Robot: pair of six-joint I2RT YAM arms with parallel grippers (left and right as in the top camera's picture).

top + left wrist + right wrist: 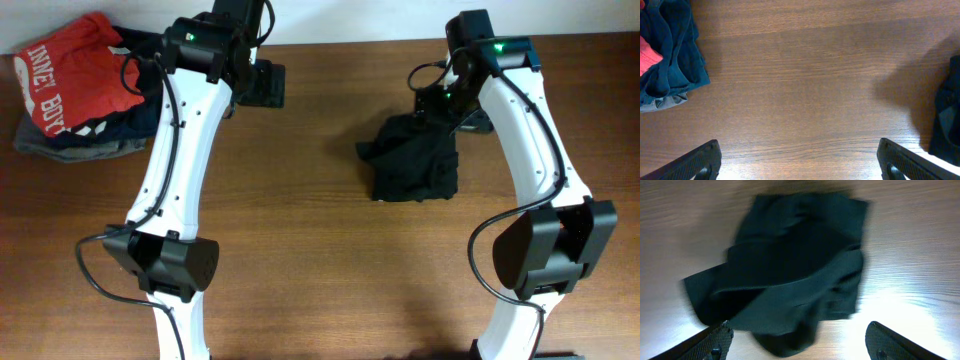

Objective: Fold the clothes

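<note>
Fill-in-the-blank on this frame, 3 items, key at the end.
1. The left gripper and right gripper are both ____, holding nothing.
2. The dark garment lies nearer the ____ one.
3. The top piece on the pile of clothes is ____ with white lettering.
Missing words: open; right; red.

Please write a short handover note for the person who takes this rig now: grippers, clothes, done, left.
Left gripper: open, empty, over bare table.
Right gripper: open, empty, above the black garment, which lies crumpled right of centre.
Clothes pile, red shirt on top, sits at the far left corner.
Done: the pile is folded and stacked.
Left: fold the black garment.
</note>
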